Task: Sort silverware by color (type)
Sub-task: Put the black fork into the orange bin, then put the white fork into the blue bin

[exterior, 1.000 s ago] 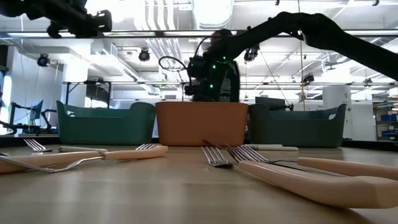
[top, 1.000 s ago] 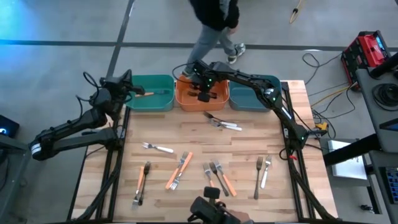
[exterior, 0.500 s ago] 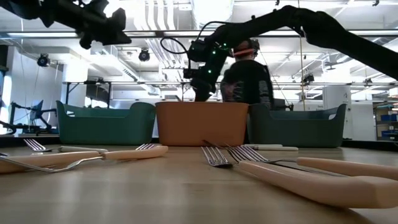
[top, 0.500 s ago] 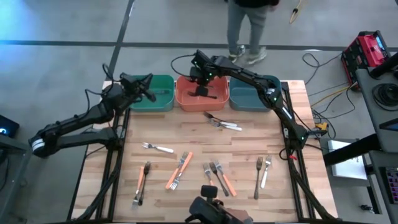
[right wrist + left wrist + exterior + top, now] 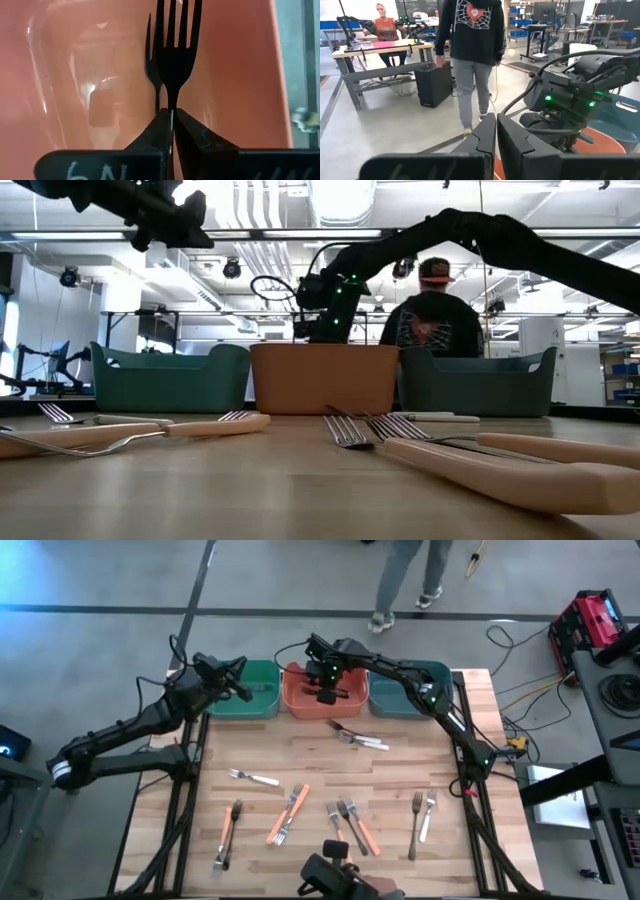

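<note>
Pinching a dark fork (image 5: 172, 45) in shut right end effector (image 5: 171, 131), tines straight ahead, orange bin (image 5: 300, 700) directly below; left end effector (image 5: 496, 145) shut, empty.

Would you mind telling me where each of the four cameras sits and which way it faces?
High view: above the table, facing straight down; both arms show, the right gripper over the orange bin.
Low view: at table-top height, facing level across forks to the three bins; arms enter from above.
Left wrist view: on the left arm, facing a walking person; left gripper shut.
Right wrist view: on the right arm, facing into the orange bin; its fingers clamp a dark fork.
Shared: the orange bin appears in all views.
</note>
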Motion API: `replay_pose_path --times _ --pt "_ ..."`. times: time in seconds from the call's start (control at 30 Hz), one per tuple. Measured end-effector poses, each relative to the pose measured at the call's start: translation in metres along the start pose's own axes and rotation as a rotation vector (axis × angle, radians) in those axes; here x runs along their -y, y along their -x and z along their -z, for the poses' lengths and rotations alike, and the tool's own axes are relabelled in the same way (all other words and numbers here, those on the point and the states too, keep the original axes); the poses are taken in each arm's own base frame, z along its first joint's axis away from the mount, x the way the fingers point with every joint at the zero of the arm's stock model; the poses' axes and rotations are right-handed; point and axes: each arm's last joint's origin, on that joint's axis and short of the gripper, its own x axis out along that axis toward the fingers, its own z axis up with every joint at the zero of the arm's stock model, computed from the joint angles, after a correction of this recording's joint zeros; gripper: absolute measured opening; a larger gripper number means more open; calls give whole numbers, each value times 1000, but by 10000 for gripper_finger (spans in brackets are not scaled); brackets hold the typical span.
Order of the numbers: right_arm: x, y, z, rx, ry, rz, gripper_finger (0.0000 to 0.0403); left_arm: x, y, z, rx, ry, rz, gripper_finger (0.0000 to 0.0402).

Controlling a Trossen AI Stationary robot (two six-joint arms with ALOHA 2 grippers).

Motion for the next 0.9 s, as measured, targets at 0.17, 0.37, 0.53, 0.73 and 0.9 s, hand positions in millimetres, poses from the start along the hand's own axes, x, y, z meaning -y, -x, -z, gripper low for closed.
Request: replay_pose_path --times 0.17,0.37,0.53,0.73,0.9 --pt "0 -1 0 2 -2 1 11 0 0 -2 -15 -9 -5 0" --pt "0 -2 -1 6 -8 5 30 -1 0 -2 -20 -12 -6 0" --pt "0 -2 -1 6 -18 4 43 -1 0 -2 -21 -12 -7 0" --pt "0 -1 -1 8 -46 5 48 -1 1 -3 -18 -18 -6 0" --pt "0 9 -3 27 -59 13 48 0 0 -1 -33 -6 -6 0"
